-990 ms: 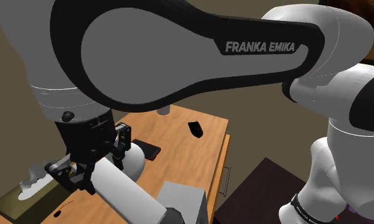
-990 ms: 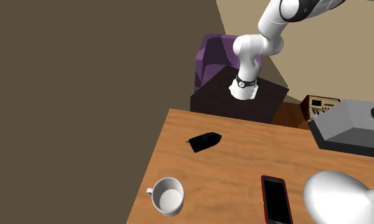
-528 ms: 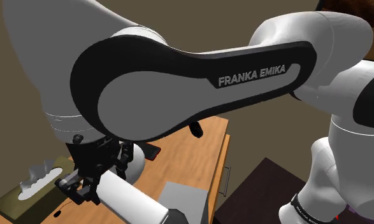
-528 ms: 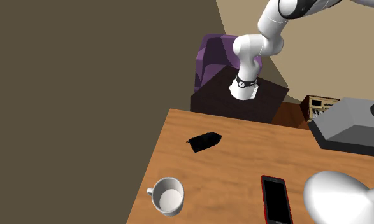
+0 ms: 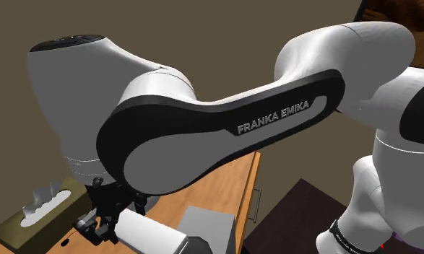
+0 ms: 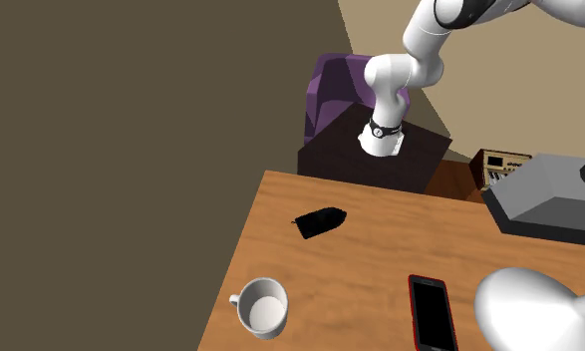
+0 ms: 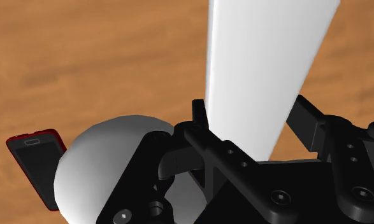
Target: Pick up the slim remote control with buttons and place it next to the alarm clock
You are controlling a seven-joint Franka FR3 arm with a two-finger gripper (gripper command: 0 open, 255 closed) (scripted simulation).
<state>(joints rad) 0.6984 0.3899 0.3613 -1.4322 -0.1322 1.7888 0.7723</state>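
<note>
Jaws seemingly clasp white remote (image 7: 268,70); arm (image 5: 225,137) bent low over table (image 6: 380,264).

Remote control (image 7: 268,76): long slim slab, drawn plain white, smooth flat face. In wrist view it stands between two black fingers of gripper (image 7: 249,114), clasped at both long edges, and its far end looks wider than its near end. In shoulder view it shows as pale bar (image 5: 149,234) slanting low beside gripper.

Alarm clock (image 7: 96,165): grey slope-sided box, dark base, resting on wooden table top (image 6: 360,269), just beside far end of remote control. Second exterior view shows box (image 6: 529,309) at right, cut by picture edge.
</note>
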